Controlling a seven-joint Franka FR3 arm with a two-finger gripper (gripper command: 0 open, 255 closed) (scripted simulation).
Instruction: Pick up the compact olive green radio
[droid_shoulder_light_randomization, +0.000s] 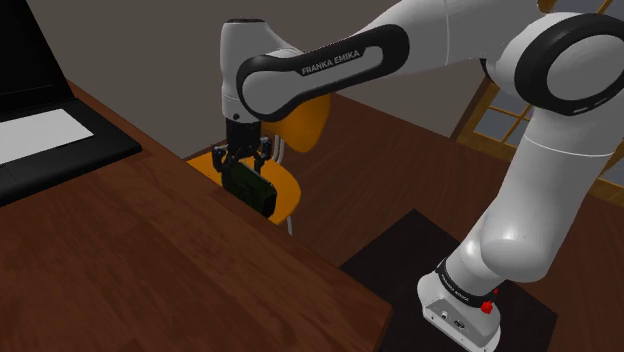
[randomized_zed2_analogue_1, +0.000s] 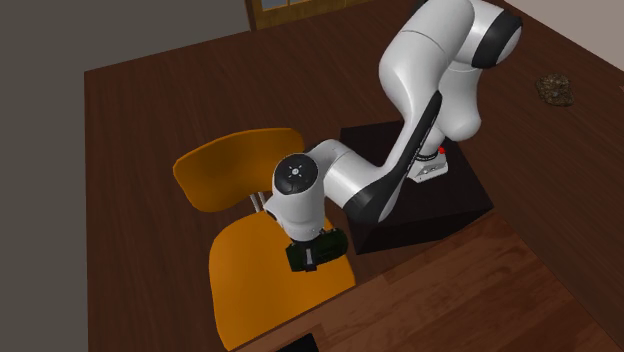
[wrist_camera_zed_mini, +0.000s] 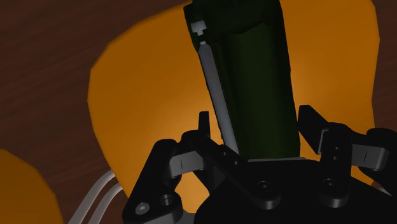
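Radio, dark green with a grey aerial, sits between our fingers, which are still open. Beneath it lies the orange chair seat, beside the table. We judge the grasp not yet made; next we need to close the fingers on the radio before lifting.

Dark wood table w/ black laptop at its far corner, shoulder view's left. Orange chair + black stand on wood floor.
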